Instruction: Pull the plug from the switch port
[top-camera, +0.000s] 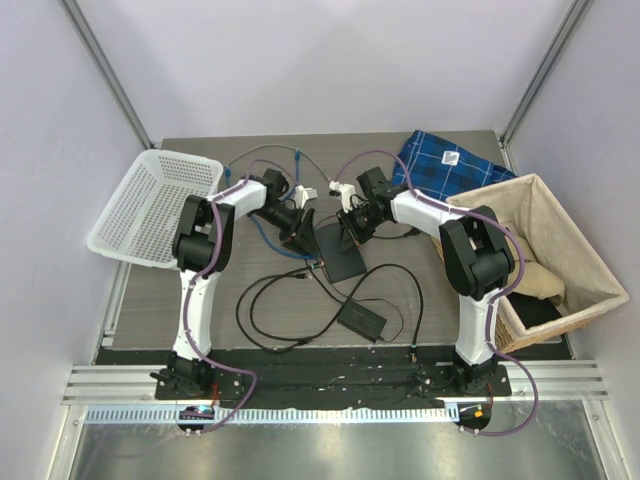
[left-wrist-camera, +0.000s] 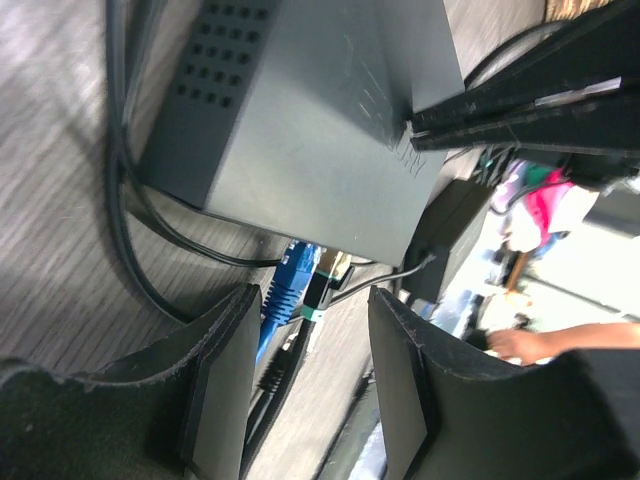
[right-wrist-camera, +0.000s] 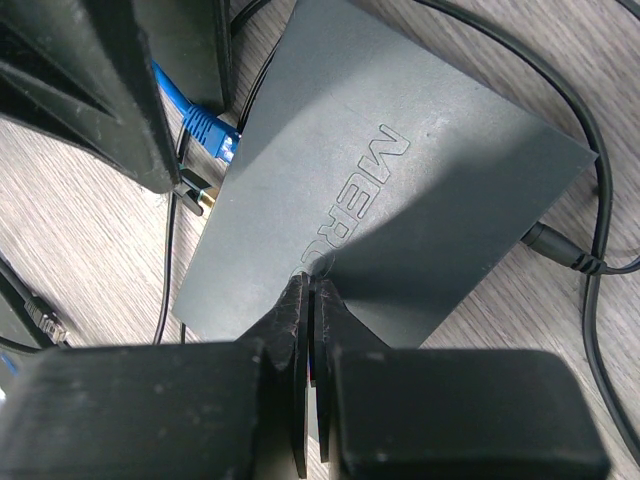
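Observation:
The dark grey switch box (top-camera: 338, 250) lies mid-table and fills the left wrist view (left-wrist-camera: 310, 110) and the right wrist view (right-wrist-camera: 380, 190). A blue plug (left-wrist-camera: 287, 287) sits in a port on its narrow edge, and it also shows in the right wrist view (right-wrist-camera: 207, 130). A second plug with a green band (left-wrist-camera: 322, 290) sits beside it. My left gripper (left-wrist-camera: 310, 370) is open, with its fingers on either side just short of both plugs. My right gripper (right-wrist-camera: 310, 295) is shut, with its tips pressed on the box's top.
A black power brick (top-camera: 362, 318) with looping black cords lies near the front. A white mesh basket (top-camera: 150, 205) stands at the left. A wicker basket (top-camera: 575, 235) stands at the right, with a blue cloth (top-camera: 450, 160) behind it. A black cord (right-wrist-camera: 560, 250) enters the box's far edge.

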